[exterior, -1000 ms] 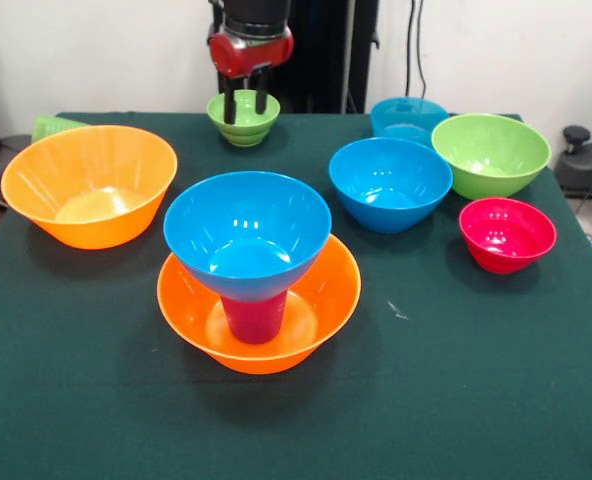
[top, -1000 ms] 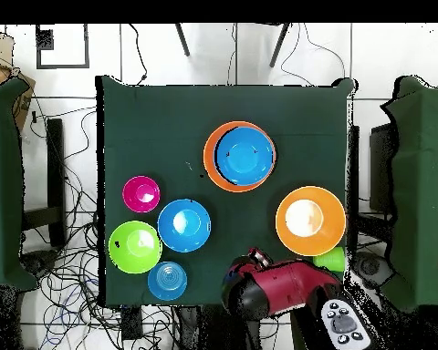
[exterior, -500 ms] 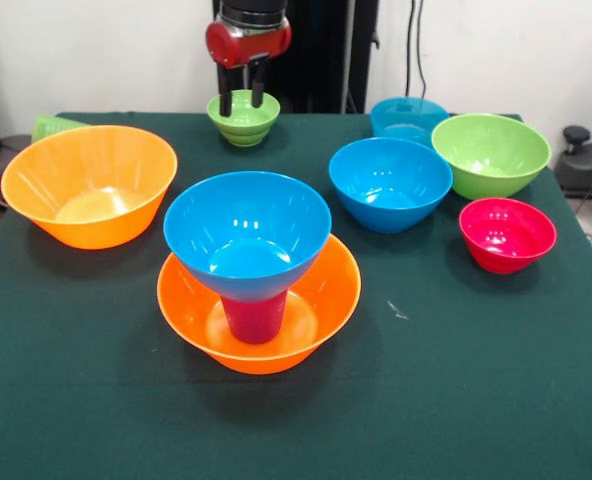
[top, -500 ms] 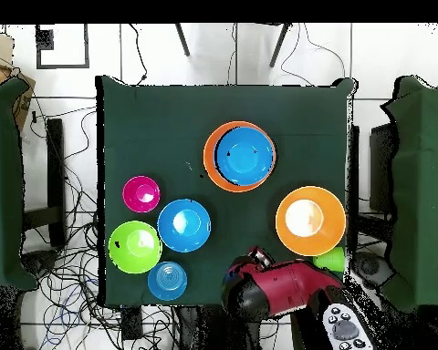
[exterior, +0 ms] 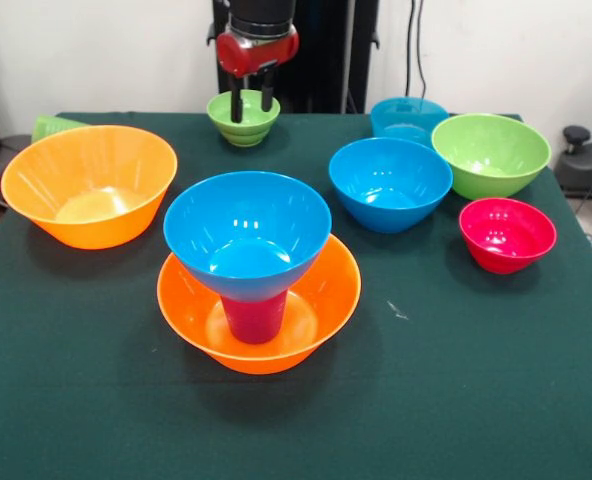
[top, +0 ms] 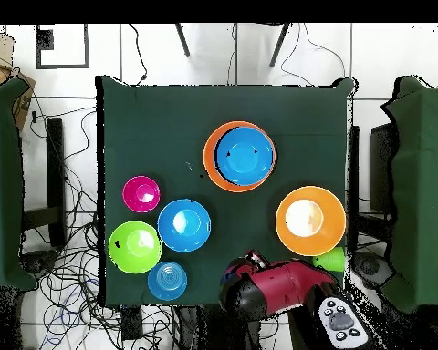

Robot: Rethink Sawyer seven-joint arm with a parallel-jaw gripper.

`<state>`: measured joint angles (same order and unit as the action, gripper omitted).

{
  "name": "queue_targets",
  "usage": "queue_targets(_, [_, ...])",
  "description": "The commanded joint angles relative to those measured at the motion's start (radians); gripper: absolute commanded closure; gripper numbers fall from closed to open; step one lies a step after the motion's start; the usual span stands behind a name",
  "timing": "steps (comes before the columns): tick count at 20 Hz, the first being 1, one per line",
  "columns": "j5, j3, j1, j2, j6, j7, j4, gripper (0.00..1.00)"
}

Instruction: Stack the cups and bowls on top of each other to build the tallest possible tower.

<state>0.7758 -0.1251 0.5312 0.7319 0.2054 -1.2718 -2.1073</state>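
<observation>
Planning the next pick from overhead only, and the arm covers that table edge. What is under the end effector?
Observer: A small green bowl; the end effector hangs open at it.
Operator: Gripped?
Observer: No, the fingers are apart; whether they touch it I cannot tell.
Operator: Is the blue bowl nested straight in the orange bowl?
Observer: No, it sits on a red cup standing in the orange bowl.

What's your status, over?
Gripper open, fingers straddling near rim of small lime bowl. Tower: blue bowl on red cup in orange bowl. Nothing blocking.
</observation>
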Motion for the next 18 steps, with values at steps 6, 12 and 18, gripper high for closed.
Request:
queue_targets(6, [0.068,-0.038,-0.042,-0.117,0.076,-0.027,0.049,0.00])
queue_targets(12, [0.079,-0.031,-0.057,-0.147,0.067,-0.036,0.066,0.00])
queue_targets(18, [0.091,-0.028,-0.055,-0.142,0.085,-0.017,0.063,0.00])
